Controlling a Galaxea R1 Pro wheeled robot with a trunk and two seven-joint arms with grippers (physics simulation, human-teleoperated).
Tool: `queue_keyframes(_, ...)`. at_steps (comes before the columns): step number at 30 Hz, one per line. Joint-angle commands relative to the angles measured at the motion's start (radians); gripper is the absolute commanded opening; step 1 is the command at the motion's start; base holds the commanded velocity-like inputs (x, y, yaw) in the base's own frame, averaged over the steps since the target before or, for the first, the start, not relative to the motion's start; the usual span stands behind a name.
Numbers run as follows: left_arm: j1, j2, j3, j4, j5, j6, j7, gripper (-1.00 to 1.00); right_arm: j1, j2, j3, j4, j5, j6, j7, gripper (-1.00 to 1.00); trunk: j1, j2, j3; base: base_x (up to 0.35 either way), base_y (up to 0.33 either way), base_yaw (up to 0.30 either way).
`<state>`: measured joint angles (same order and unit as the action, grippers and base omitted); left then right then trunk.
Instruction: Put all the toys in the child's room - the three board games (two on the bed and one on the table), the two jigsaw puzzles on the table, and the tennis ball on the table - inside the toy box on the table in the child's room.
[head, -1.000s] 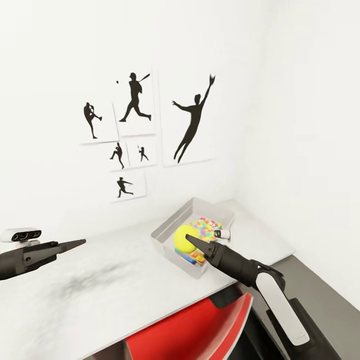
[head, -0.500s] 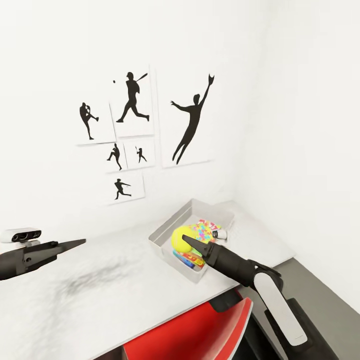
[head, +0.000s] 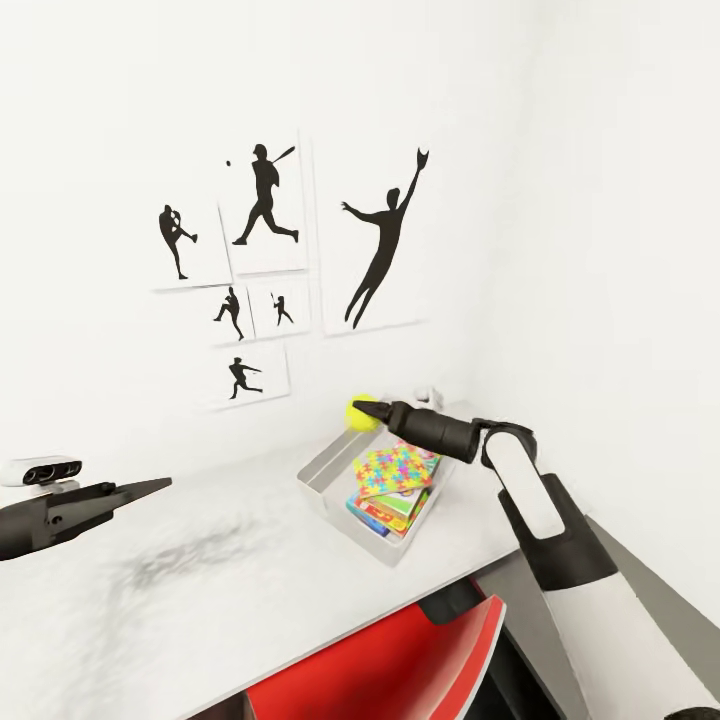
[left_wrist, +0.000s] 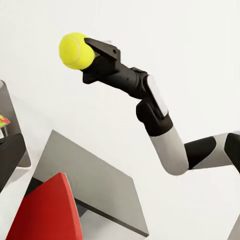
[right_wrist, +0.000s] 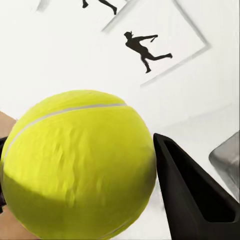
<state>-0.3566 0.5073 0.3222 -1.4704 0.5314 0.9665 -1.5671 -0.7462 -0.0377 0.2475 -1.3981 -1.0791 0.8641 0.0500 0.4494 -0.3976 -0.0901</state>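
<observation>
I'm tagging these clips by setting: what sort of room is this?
Probably a child's bedroom or playroom: baseball-player silhouette prints on the white wall, a pale desk bearing a toy box of jigsaw puzzles, and a tennis ball in the right hand.

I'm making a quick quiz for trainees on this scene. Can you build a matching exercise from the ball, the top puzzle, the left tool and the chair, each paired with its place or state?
Things:
1. tennis ball
2. jigsaw puzzle
3. left tool
4. red chair

Places or states:
A. lying on top of the stack in the toy box
B. tucked under the near edge of the table
C. held in the air in the right tool
D. hanging empty above the table

Pairs: 1-C, 2-A, 3-D, 4-B
</observation>
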Motion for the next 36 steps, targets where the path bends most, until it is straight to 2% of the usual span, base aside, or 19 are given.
queue_keyframes(1,-0.001,0.0,0.0,0.0,-0.001,0.011,-0.004,1.0,-0.023,0.001,0.0,0.043,0.002,0.005,-0.017,-1.0,0.001,-0.002,-0.002,0.0,0.0,0.0)
queue_keyframes(4,-0.001,0.0,0.0,0.001,-0.001,0.011,-0.004,1.0,-0.079,0.007,0.0,0.182,0.004,0.002,-0.081,-1.0,0.001,-0.002,-0.002,0.0,0.0,0.0)
queue_keyframes(6,-0.001,0.0,0.0,0.001,-0.001,0.011,-0.004,1.0,-0.111,0.033,-0.001,0.281,0.01,0.0,-0.146,-1.0,0.001,-0.002,-0.002,0.0,0.0,0.0)
queue_keyframes(7,-0.001,0.0,0.0,0.001,-0.001,0.011,-0.004,1.0,-0.131,0.052,0.0,0.321,0.011,0.001,-0.204,-1.0,0.001,-0.002,-0.002,0.0,0.0,0.0)
queue_keyframes(11,-0.001,0.0,0.001,0.001,-0.001,0.011,-0.004,1.0,-0.175,0.092,0.001,0.372,0.012,0.009,-0.368,-1.0,0.001,-0.002,-0.002,0.0,0.0,0.0)
queue_keyframes(14,-0.001,0.0,0.001,0.001,-0.001,0.011,-0.004,1.0,-0.185,0.102,0.001,0.378,0.012,0.012,-0.427,-1.0,0.001,-0.002,-0.002,0.0,0.0,0.0)
queue_keyframes(22,-0.001,0.002,0.001,0.002,-0.001,0.011,-0.004,1.0,-0.194,0.117,0.012,0.381,0.013,0.019,-0.473,-1.0,0.001,-0.002,-0.002,0.0,0.0,0.0)
queue_keyframes(26,-0.001,0.002,0.001,0.002,-0.001,0.011,-0.004,1.0,-0.194,0.124,0.041,0.382,0.014,0.035,-0.485,-1.0,0.001,-0.002,-0.002,0.0,0.0,0.0)
queue_keyframes(30,-0.001,0.002,0.001,0.002,-0.001,0.011,-0.004,1.0,-0.195,0.157,0.079,0.381,0.014,0.049,-0.533,-1.0,0.001,-0.002,-0.002,0.0,0.0,0.0)
queue_keyframes(34,-0.001,0.001,0.001,0.002,-0.001,0.011,-0.004,1.0,-0.208,0.194,0.102,0.386,0.014,0.094,-0.593,-1.0,0.001,-0.002,-0.002,0.0,0.0,0.0)
queue_keyframes(36,-0.001,0.001,0.001,0.002,-0.001,0.011,-0.004,1.0,-0.212,0.203,0.112,0.387,0.015,0.104,-0.621,-1.0,0.001,-0.002,-0.002,0.0,0.0,0.0)
